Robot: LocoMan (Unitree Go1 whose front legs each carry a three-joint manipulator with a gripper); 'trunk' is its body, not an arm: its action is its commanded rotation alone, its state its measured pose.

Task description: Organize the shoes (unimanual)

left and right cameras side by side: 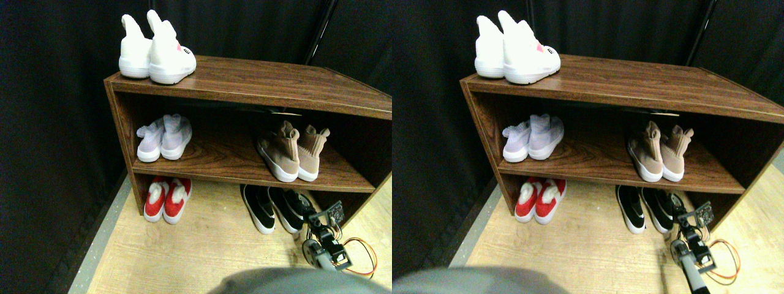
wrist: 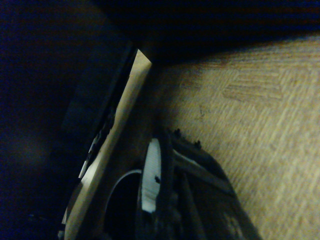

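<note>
Wooden flooring [left and right cameras side by side: 202, 245] runs under a brown shoe rack [left and right cameras side by side: 245, 79]. From the lower right, the right gripper [left and right cameras side by side: 320, 215] reaches low toward the black shoes [left and right cameras side by side: 272, 208], which sit just beside it, to its left. Whether its jaws are parted cannot be told. Tan shoes [left and right cameras side by side: 293, 153] sit on the shelf above it. No lettering is readable.

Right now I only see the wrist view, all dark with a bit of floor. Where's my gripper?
Observer: The right gripper is low by the floor, next to the black pair under the shoe rack.
Operator: Any other shoes down there?
Observer: Yes, a red pair, further left on the floor.
Operator: What's above?
Observer: A tan pair stands on the shelf just above the black ones.
</note>
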